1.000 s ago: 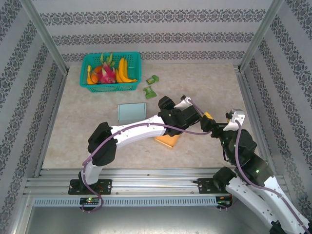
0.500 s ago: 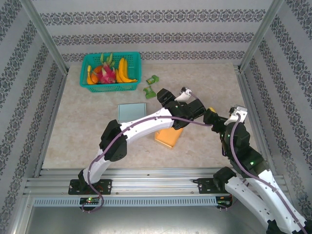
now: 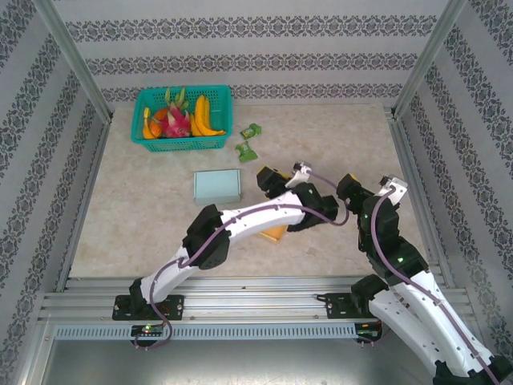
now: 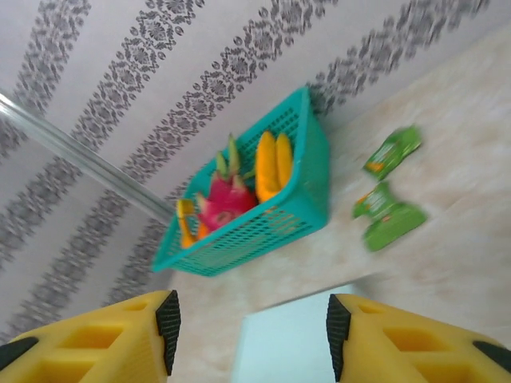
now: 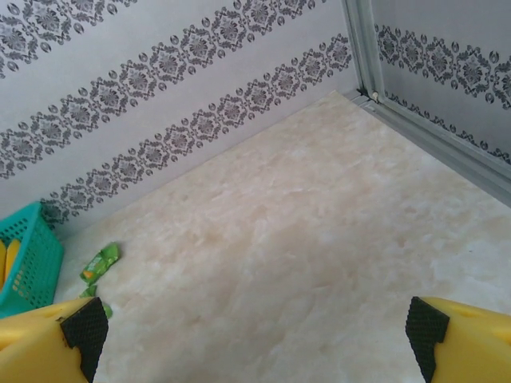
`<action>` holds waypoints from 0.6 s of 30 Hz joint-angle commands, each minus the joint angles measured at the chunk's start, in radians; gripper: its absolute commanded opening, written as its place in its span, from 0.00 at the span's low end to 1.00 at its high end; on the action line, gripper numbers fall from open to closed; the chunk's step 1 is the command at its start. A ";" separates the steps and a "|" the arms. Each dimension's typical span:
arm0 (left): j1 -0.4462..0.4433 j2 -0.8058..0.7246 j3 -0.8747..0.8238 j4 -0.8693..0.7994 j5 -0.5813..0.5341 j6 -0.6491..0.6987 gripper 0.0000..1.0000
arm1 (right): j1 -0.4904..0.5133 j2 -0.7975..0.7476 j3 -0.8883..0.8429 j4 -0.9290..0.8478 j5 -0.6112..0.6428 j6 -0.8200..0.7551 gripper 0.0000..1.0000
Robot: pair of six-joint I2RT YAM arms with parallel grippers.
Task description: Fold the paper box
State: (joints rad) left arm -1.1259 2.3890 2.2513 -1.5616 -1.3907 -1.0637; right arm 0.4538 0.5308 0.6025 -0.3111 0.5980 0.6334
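No readable words or numbers at this moment. The green packets point(image 4: 390, 217) on the desk point(image 5: 319, 239) carry orange and white print, too blurred to make out. The wallpaper bands point(image 5: 200, 120) are ornament, not lettering. The pale blue paper box point(image 3: 216, 186) shows a plain face.

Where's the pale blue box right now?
In the top view the pale blue box lies left of centre on the table, just nearer than the teal basket, with the green packets off its far right corner.
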 commanded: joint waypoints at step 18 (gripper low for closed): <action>0.034 -0.047 -0.014 -0.225 -0.051 -0.255 0.63 | -0.025 -0.048 0.144 -0.063 -0.096 -0.199 0.98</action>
State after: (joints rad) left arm -1.1187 2.3909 2.2505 -1.6169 -1.4281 -1.3399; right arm 0.4335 0.5049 0.6834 -0.3195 0.5480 0.5255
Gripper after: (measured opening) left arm 0.619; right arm 0.976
